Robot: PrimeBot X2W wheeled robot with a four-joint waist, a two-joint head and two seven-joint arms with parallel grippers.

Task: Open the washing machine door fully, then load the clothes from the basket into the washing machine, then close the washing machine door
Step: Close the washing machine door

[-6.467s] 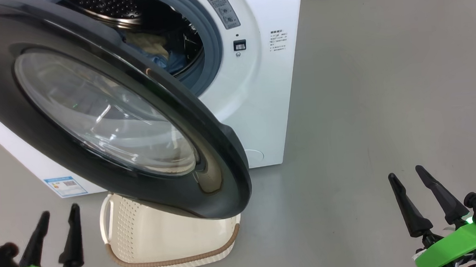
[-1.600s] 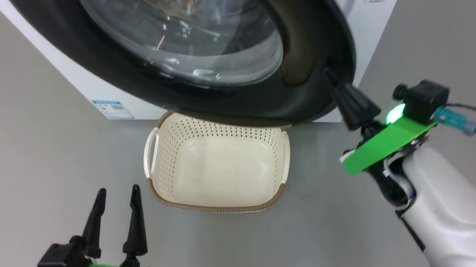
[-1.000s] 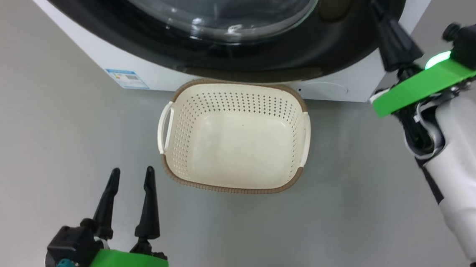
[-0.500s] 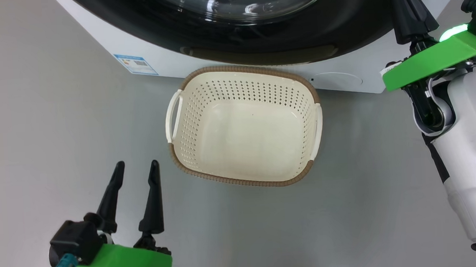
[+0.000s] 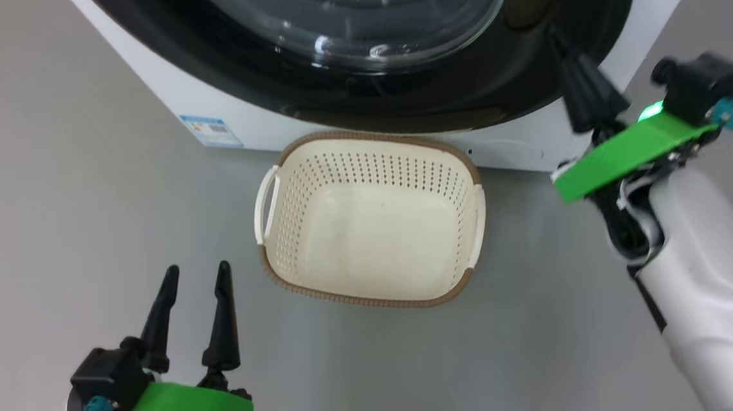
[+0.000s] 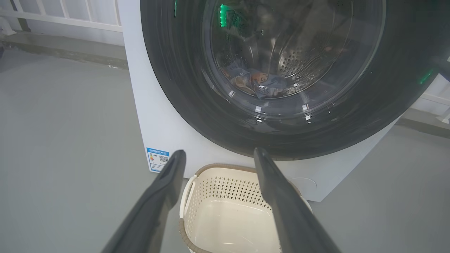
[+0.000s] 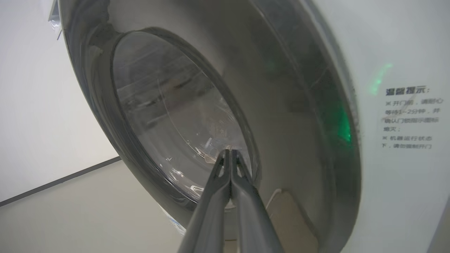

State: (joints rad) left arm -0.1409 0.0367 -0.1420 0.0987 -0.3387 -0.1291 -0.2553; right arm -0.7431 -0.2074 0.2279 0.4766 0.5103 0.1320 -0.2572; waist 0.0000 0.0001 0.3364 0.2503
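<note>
Washing machine door (image 5: 436,97) looks flush on washing machine (image 5: 251,126) front. Clothes (image 6: 258,80) visible in drum through glass. Basket (image 5: 281,282) on floor just below door. Right gripper (image 5: 552,30) pressed closed, gripping nothing, tips at door's right rim, contact unclear. Left gripper (image 5: 196,269) spread wide, holding nothing, above floor left of basket.

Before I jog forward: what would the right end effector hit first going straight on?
The door: the shut right end effector points at it near where the glass meets the black rim, close in. It may already touch; depth is unclear.
</note>
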